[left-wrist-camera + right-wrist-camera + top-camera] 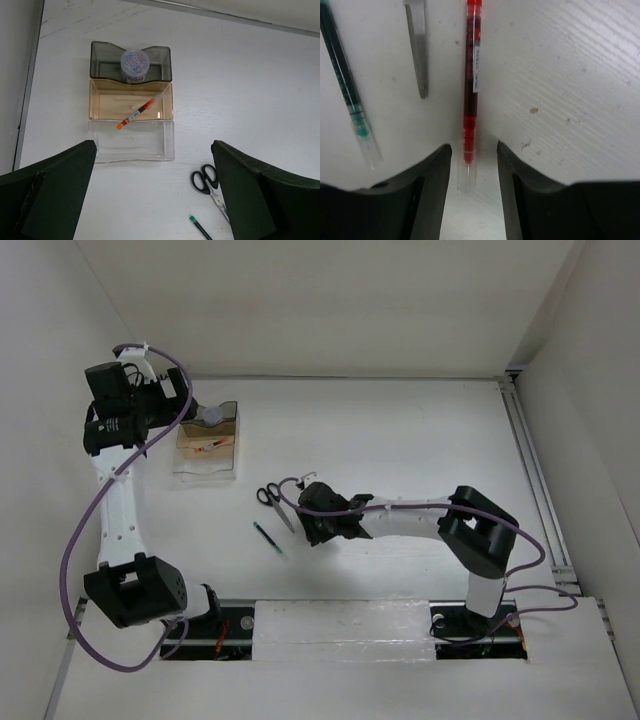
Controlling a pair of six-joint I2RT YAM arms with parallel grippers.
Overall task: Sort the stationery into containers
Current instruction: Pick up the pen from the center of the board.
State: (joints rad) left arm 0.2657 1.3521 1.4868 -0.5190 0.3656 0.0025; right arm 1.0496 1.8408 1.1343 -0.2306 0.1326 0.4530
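A slim red pen [471,75] lies on the table, its clear tip between the fingers of my right gripper [473,150]. The jaws are open, with a gap on each side of the pen. To its left lie a scissors blade [417,50] and a dark pen [342,75] with green marks. The top view shows the right gripper [305,520] beside the black-handled scissors [272,497] and the dark pen [270,538]. My left gripper [152,150] hangs open and empty above the containers [167,105]. A greyish-lilac cylinder [135,64] stands in the dark box. An orange-tipped pen [137,112] lies in the brownish box.
The clear box [167,150] nearest the left gripper holds nothing. The containers sit at the table's far left [205,445], close to the left wall. The back wall edge [350,377] runs behind them, and a rail [530,470] lines the right side.
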